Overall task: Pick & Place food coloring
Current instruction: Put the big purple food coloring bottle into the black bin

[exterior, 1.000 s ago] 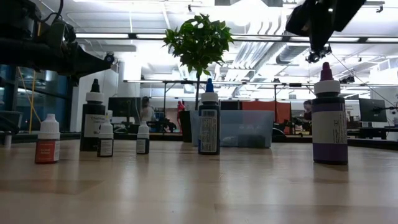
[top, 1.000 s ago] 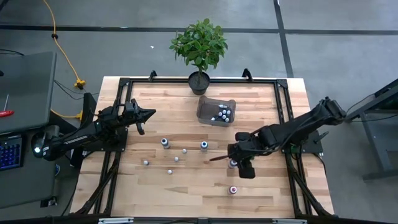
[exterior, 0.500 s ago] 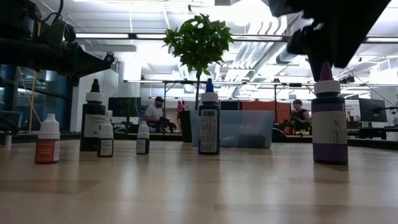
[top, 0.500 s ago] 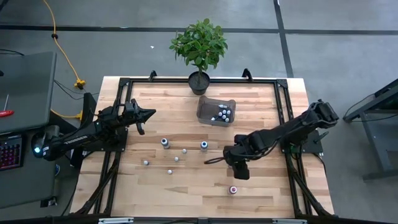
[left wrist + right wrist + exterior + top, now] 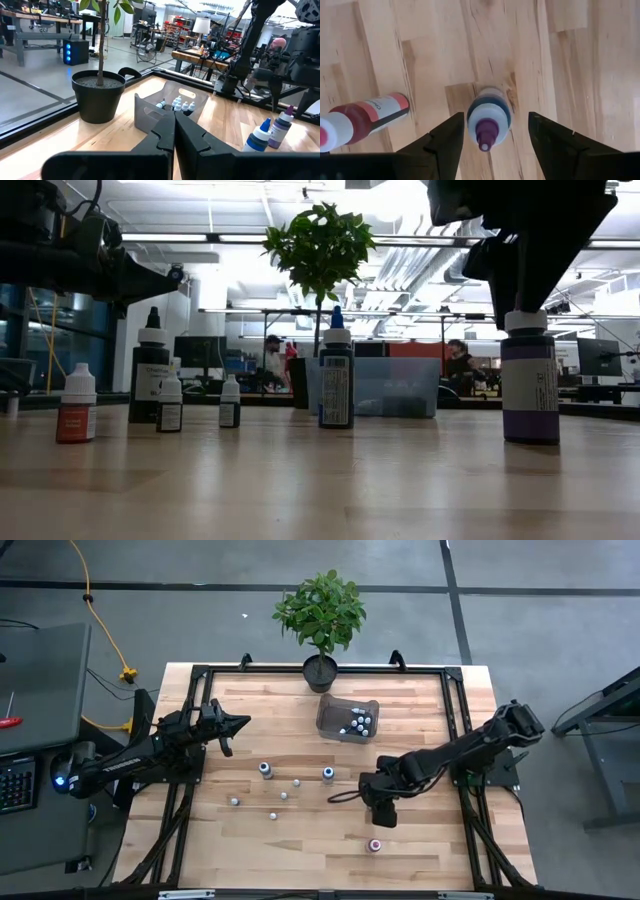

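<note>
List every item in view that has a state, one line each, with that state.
right gripper: open, fingers either side of the purple-capped bottle
purple-capped bottle: upright, not yet gripped
red bottle: standing upright
left gripper: shut, empty
clear bin: holds several bottles
blue-capped bottle: upright on the table

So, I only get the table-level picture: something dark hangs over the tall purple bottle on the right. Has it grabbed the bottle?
Observer: Not yet. The right claw has its own camera, which shows its two fingers open, one on each side of the purple bottle.
Operator: Anything close by that I miss?
Observer: Yes, a red bottle stands upright on the wood just beside it.
Operator: And that clear box further back?
Observer: From above, the clear bin has several small bottles in it.
</note>
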Available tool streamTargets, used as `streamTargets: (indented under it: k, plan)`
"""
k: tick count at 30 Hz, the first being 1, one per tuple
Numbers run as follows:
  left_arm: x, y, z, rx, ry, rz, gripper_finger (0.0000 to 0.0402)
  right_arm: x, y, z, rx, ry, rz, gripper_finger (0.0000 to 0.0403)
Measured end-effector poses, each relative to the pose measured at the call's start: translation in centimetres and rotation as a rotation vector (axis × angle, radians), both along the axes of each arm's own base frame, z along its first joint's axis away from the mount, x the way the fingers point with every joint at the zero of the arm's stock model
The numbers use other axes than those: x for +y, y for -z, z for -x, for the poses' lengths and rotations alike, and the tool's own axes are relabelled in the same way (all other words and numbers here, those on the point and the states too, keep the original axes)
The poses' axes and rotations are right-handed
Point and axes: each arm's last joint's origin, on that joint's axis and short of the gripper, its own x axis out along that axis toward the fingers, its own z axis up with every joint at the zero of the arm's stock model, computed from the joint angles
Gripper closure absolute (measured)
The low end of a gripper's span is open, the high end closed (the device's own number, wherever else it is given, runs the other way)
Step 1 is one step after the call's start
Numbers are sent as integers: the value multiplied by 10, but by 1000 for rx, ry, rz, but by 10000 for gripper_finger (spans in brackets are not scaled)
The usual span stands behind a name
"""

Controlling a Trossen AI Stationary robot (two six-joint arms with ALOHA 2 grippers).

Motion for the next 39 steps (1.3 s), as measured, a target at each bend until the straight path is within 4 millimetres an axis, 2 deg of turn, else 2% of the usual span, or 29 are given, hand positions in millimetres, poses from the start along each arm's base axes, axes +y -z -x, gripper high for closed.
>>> streamTargets:
  k: [12,33,39]
  plan:
    - [0,0,0,0,0,0,401,1,6,-3,12,16,-6,195]
    - [0,0,0,0,1,0,401,2,6,-2,30,19,-39,278]
    - [0,0,0,0,0,0,401,2,6,-2,30,18,-39,286]
